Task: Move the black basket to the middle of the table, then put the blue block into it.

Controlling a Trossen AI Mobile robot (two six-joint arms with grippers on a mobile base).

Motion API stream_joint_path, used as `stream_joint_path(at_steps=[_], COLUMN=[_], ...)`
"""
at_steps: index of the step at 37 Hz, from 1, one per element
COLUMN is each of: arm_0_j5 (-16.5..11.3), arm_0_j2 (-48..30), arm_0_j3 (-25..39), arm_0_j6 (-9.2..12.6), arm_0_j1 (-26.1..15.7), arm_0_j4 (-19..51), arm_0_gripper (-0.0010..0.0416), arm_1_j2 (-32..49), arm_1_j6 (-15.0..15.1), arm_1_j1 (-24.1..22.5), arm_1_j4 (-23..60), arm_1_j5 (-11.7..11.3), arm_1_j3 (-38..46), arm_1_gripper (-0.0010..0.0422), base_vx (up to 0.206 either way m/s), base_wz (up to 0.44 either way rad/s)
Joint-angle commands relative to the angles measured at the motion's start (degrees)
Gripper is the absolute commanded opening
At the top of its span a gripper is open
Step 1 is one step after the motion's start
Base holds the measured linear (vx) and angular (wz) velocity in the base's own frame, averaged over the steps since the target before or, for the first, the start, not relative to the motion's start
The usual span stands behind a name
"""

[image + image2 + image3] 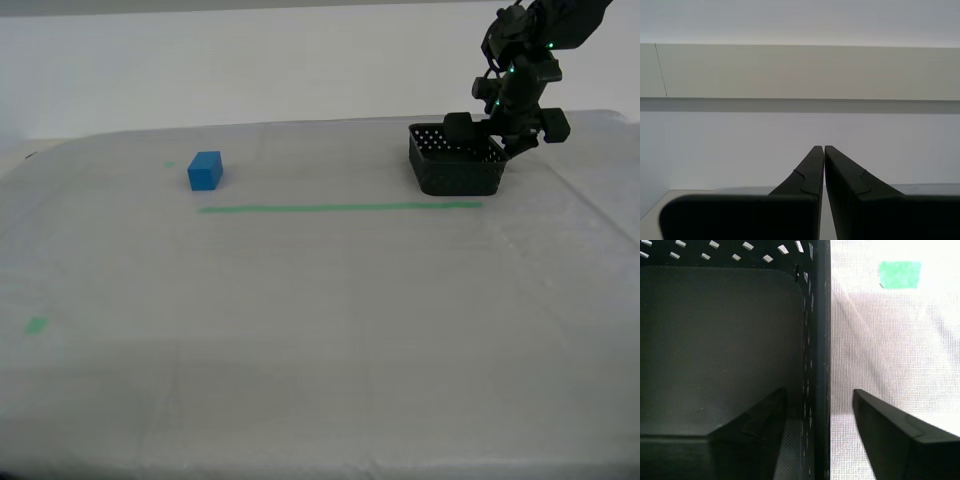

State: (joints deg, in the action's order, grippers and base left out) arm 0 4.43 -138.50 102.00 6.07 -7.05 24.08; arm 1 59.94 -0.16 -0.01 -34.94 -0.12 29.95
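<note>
The black basket stands on the table at the far side of the exterior view's right. My first gripper comes down onto its wall on the exterior view's right. In the first wrist view my first gripper is open and straddles that perforated wall, one finger inside the basket and one outside over the cloth. The blue block rests alone at the far side of the exterior view's left. My second gripper is shut on nothing and faces a bare wall; the exterior view does not show it.
A long green tape line runs across the cloth between block and basket. A small green tape mark lies near the exterior view's left edge, and another lies just outside the basket. The table's far edge runs behind the basket.
</note>
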Motion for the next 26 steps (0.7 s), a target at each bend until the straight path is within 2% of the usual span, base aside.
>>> stream_joint_path(at_steps=[1,6,15,26], arm_0_j5=[0.22,0.22,0.22,0.17], arm_0_j2=[0.02,0.02,0.02,0.15], arm_0_j3=[0.04,0.04,0.04,0.04], arm_0_j6=[0.13,0.17,1.03,0.96], arm_0_j1=[-0.04,-0.07,-0.11,-0.20], arm_0_j4=[0.02,0.00,-0.04,0.02], arm_0_gripper=[0.0121,0.0068,-0.0004,-0.0002], arm_1_j2=[0.02,0.02,0.02,0.02], arm_1_j6=[0.17,0.17,0.17,0.17], arm_1_j1=[0.00,0.00,0.00,0.00], arm_1_j4=[-0.31,-0.31,-0.31,-0.31], arm_1_j5=[-0.04,-0.07,-0.07,-0.07], arm_1_j3=[0.04,0.04,0.04,0.04], arm_1_gripper=[0.0000,0.0000,0.0000,0.0000], base_vx=[0.000,0.000,0.000,0.000], base_wz=[0.000,0.000,0.000,0.000])
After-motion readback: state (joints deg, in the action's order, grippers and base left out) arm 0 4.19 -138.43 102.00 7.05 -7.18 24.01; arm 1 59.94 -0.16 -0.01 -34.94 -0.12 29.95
